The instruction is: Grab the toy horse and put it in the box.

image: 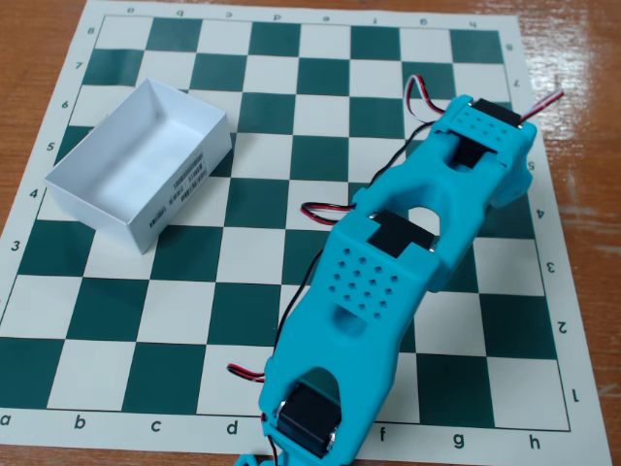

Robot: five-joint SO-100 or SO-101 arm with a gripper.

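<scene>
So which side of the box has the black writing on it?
The long outer wall of the box, the one facing the blue arm. The other walls that show are plain white.
</scene>
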